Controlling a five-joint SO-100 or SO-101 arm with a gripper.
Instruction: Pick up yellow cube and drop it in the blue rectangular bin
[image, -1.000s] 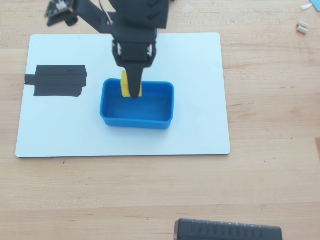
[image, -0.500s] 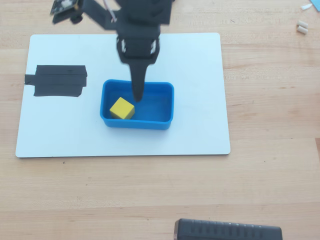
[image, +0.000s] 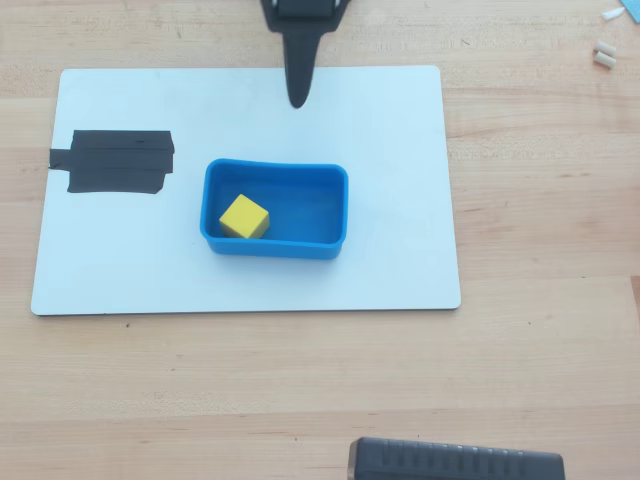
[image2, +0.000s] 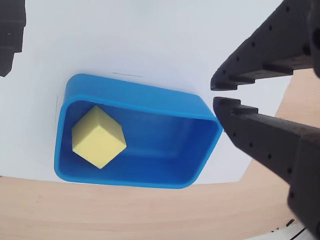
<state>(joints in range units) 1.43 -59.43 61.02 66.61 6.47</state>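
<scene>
Gripper nearly closed, holding nothing.
In the wrist view the gripper (image2: 214, 93) enters from right, only a narrow gap between its fingertips.

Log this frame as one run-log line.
yellow cube: inside blue bin, at its left end in overhead view | gripper: empty, jaws nearly closed, clear of bin | white board: under bin

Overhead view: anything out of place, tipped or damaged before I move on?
Nothing stands out. The yellow cube sits inside the blue bin, toward its left end, turned a bit against the walls. The bin stands flat on the white board, undamaged. The gripper is empty, nearly closed, clear of the bin.
</scene>
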